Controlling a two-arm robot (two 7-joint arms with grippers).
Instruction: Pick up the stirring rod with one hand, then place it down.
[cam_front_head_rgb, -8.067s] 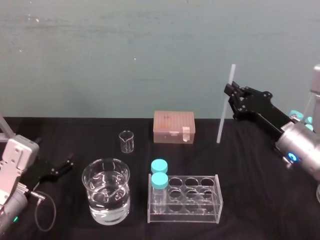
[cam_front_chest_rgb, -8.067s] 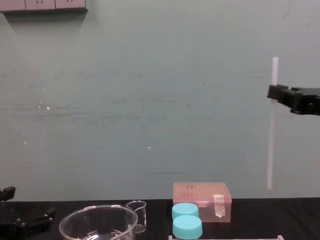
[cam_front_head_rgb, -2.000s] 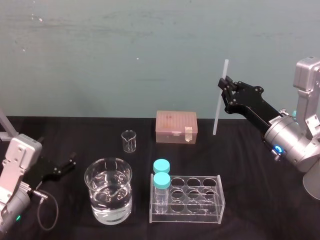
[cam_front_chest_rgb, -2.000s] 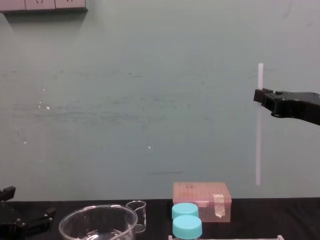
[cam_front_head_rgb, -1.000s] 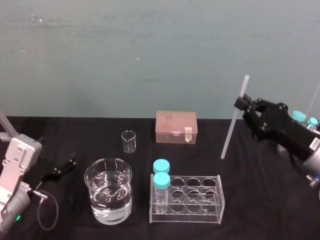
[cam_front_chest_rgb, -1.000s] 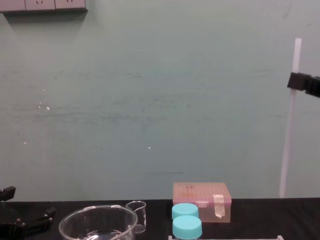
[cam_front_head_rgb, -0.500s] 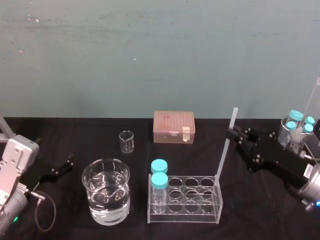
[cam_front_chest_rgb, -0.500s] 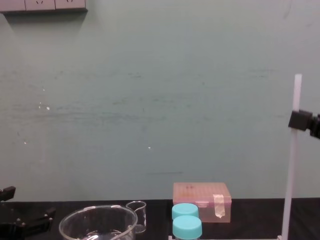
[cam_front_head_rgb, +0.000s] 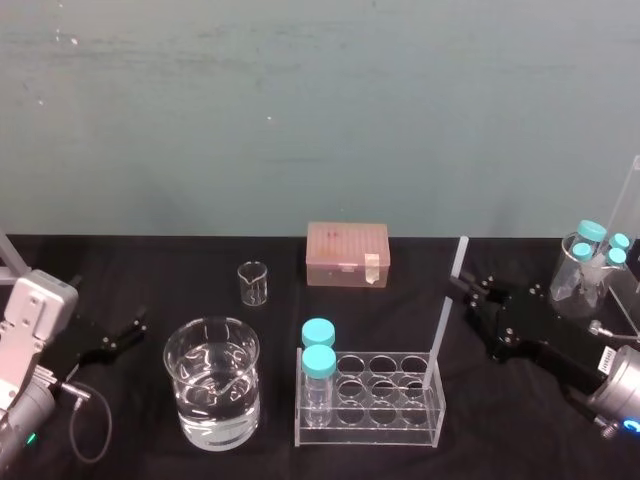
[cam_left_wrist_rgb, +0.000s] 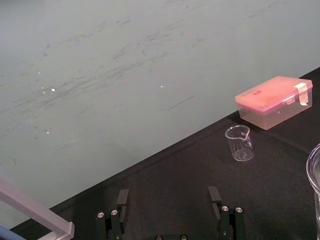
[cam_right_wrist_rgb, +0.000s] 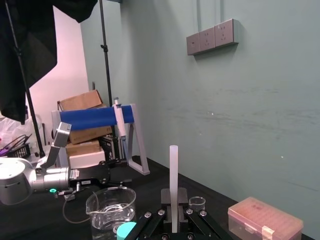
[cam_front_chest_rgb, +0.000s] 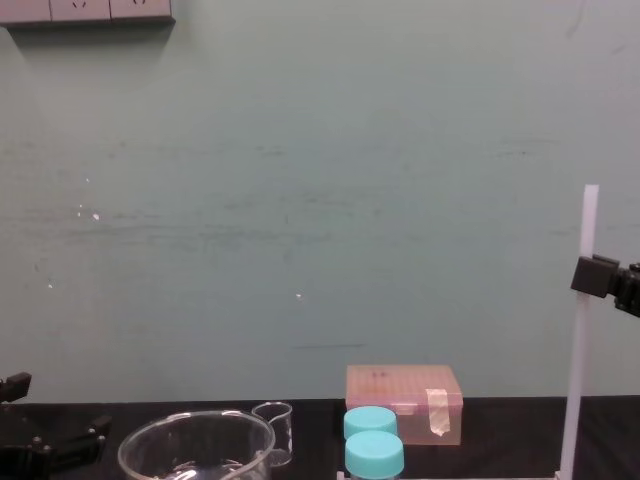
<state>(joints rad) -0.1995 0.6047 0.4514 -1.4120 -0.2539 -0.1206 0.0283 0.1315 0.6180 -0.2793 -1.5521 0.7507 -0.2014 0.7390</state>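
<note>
Stirring rod: the white translucent stirring rod (cam_front_head_rgb: 445, 310) stands nearly upright and leans a little, its top tipped toward the robot's right. In the chest view the stirring rod (cam_front_chest_rgb: 577, 350) rises far above the blue caps.
Rod's lower end: it is down at the right end of the clear test-tube rack (cam_front_head_rgb: 368, 422). Whether it sits in a hole, and which one, cannot be told.
Right gripper: the right gripper (cam_front_head_rgb: 463, 288) reaches in from the robot's right, well above the bench (cam_front_head_rgb: 200, 262). Its fingers are clenched on the rod's upper part, and a short length of rod stands above them. In the chest view the right gripper (cam_front_chest_rgb: 597, 276) shows as a black block at the edge. In the right wrist view the rod (cam_right_wrist_rgb: 173, 187) stands between the fingers.
Left gripper: the left gripper (cam_front_head_rgb: 120, 335) lies at the bench's left side, well apart from the rod. Its fingers are released and spread with nothing between them, as the left wrist view (cam_left_wrist_rgb: 167, 217) shows.
Rack: two blue-capped jars (cam_front_head_rgb: 320, 358) stand in its left column; the other holes hold nothing.
Large beaker: the large beaker (cam_front_head_rgb: 212, 395), partly filled with water, stands just left of the rack.
Small beaker: the small beaker (cam_front_head_rgb: 253, 283) stands behind the large one.
Pink box: the pink box (cam_front_head_rgb: 347, 254), closed, sits near the wall (cam_front_head_rgb: 300, 110), behind the rack.
</note>
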